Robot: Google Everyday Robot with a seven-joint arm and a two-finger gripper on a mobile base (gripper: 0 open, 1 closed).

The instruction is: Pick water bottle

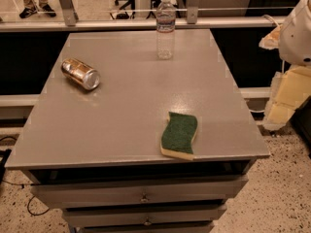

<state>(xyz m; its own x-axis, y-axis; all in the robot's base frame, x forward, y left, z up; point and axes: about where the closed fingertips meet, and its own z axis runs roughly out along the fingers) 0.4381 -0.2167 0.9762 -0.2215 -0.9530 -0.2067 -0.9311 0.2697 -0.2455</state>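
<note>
The bottle (165, 28) stands upright at the far edge of the table (121, 110): clear, white cap, pale red-marked label. The gripper (285, 97) hangs beyond the right side; it is open.

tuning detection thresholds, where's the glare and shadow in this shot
Camera view: soft glare patch on the grey tabletop beyond the green sponge; bright highlights on the gold can lying on its side, small shadow under it; the water bottle at the far edge catches light; the gripper at the right edge looks washed out.
</note>
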